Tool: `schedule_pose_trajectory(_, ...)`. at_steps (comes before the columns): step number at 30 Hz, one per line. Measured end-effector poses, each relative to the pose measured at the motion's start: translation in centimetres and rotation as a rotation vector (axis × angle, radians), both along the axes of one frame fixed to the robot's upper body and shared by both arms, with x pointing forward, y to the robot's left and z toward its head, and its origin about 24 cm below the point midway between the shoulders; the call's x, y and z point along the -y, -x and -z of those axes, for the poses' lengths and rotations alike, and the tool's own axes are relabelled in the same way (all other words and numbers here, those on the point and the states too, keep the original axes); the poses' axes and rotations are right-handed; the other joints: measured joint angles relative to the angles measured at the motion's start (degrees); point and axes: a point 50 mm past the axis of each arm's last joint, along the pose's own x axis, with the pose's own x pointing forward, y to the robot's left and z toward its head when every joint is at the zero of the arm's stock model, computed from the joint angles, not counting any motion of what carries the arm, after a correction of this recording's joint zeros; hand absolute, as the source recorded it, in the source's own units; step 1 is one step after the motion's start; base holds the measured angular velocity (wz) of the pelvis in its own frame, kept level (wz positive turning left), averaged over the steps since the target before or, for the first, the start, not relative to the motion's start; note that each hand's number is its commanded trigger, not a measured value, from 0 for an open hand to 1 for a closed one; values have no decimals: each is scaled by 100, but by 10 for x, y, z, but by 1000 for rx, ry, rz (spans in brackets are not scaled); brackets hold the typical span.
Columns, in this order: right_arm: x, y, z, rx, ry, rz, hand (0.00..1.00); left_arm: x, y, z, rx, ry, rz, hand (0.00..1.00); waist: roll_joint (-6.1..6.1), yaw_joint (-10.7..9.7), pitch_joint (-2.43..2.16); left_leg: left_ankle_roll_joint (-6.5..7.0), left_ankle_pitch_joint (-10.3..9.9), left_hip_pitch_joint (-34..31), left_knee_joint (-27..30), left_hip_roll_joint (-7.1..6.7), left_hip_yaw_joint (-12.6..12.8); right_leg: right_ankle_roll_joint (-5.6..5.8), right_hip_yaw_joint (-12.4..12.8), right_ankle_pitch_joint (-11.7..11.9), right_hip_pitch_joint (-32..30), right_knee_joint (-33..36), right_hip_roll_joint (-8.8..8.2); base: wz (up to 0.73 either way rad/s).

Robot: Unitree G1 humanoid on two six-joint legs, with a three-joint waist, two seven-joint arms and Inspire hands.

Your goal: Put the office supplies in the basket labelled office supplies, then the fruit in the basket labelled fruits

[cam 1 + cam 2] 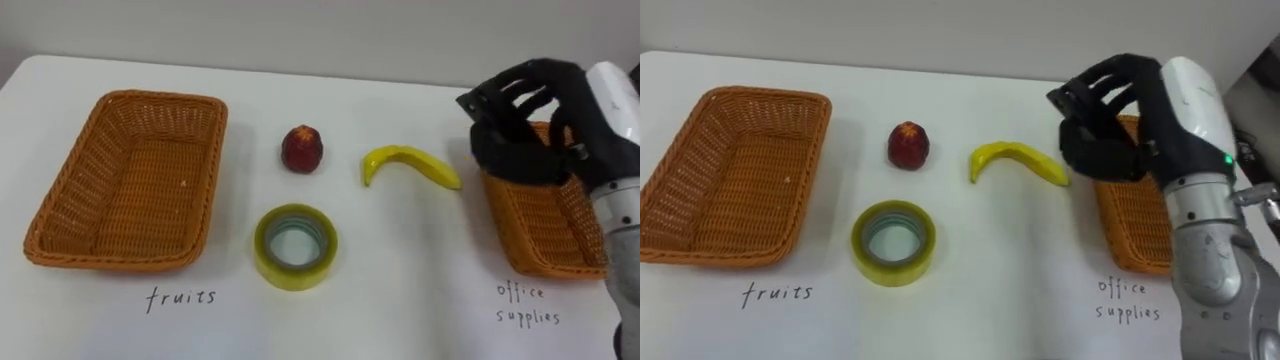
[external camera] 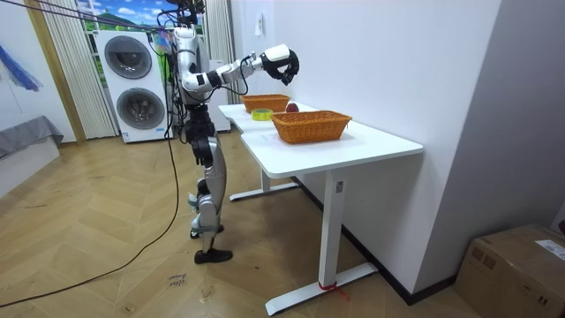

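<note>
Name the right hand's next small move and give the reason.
Probably lower the right hand into the office supplies basket. The hand is nearly closed above the office supplies basket and seems to hold something. The tape lies loose on the table, and its basket is on this hand's side. The banana and red fruit belong in the far-left fruits basket.

On the table: fruits basket at left, office basket at right; apple left of banana between them; tape roll before the apple.
</note>
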Motion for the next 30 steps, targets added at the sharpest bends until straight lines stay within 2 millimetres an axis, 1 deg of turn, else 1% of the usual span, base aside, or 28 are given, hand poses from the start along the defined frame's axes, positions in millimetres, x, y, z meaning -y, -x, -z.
schedule_pose_trajectory(3,7,1,-2,35,8,48,100,-1,2,0,-2,0,-16,0,-9,-75,-20,0,0,5,0,0,26,0,-1,0,-3,1,-3,-5)
schedule_pose_trajectory(7,11,3,1,46,7,79,100,-1,2,0,-5,-2,-22,0,-13,-122,-33,0,-1,7,-15,3,47,0,-32,0,-5,2,-6,-3)
schedule_pose_trajectory(8,13,2,6,34,4,96,100,-1,2,0,-7,-2,-22,0,-32,-134,-49,-1,0,15,-15,3,50,0,-39,0,2,3,-6,0)
schedule_pose_trajectory(11,21,3,22,-25,-8,133,100,-3,4,-1,-11,-6,-23,0,-71,-137,-71,0,0,26,-3,0,50,0,-59,0,20,16,-15,0)
schedule_pose_trajectory(13,26,3,33,-71,-25,151,100,-3,4,-1,-12,-9,-26,0,-97,-132,-66,0,0,22,-3,-7,50,0,-81,0,13,21,-25,0)
schedule_pose_trajectory(16,29,6,39,-100,-31,167,100,-3,5,-1,-14,-11,-28,0,-108,-103,-62,0,0,20,-3,-6,48,1,-85,-1,14,19,-25,0)
schedule_pose_trajectory(18,30,7,41,-109,-33,174,100,-3,5,-1,-16,-13,-27,0,-116,-97,-38,0,0,14,-1,-6,47,1,-85,-2,14,10,-23,0)
schedule_pose_trajectory(19,30,7,42,-111,-33,175,100,-3,5,-1,-18,-13,-26,0,-96,-97,-23,0,0,14,0,-6,48,1,-83,-2,14,8,-23,0)
schedule_pose_trajectory(20,31,7,43,-117,-34,180,100,-3,6,-1,-21,-12,-25,0,-115,-99,-34,0,-1,14,-1,-6,49,2,-80,-2,13,6,-23,0)
schedule_pose_trajectory(21,32,7,46,-127,-37,186,100,-4,6,-1,-23,-13,-23,0,-104,-89,-23,0,-1,15,0,-7,50,3,-77,-3,13,5,-24,0)
schedule_pose_trajectory(24,35,6,54,-161,-46,200,100,-4,6,-1,-27,-13,-24,0,-108,-70,-18,0,0,15,11,-7,50,3,-75,-3,12,2,-24,0)
schedule_pose_trajectory(30,36,6,59,-185,-50,208,100,-4,2,-2,-16,-16,-21,0,-87,-63,-13,0,0,15,-1,-4,50,5,-72,-5,-1,0,-18,0)
